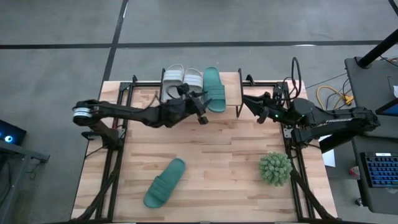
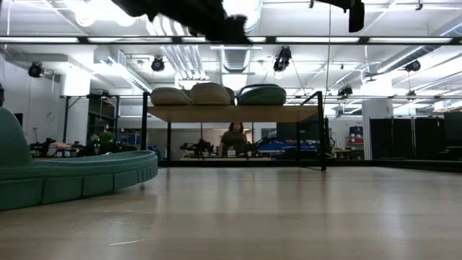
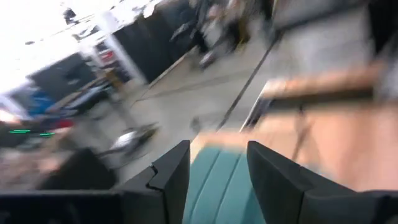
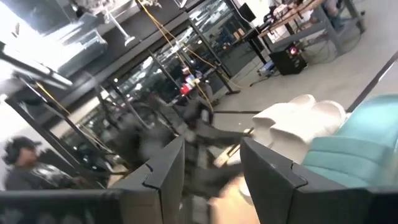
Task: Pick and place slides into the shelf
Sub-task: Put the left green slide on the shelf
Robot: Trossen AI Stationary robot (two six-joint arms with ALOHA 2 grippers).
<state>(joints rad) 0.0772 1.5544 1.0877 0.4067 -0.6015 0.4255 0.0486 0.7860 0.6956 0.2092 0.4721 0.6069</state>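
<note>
left wrist view smeared by blur; teal slide [image 2: 68,177] cut off (low view's left edge)

This is a robotics lab or workshop in a large open industrial hall. The low view looks past the wooden desk [image 2: 303,217] into a room with an exposed ceiling of ducts [image 2: 238,58], pipes and hanging lamps [image 2: 159,65], black equipment racks [image 2: 415,137] along the far side, and a person [image 2: 233,137] seated at a distant workbench. From above, the desk stands on a grey concrete floor [image 1: 56,56] marked with dark lines, with loose yellow cables [image 1: 333,96] and a keyboard [image 1: 380,169] on a side stand beyond its right edge.
</note>
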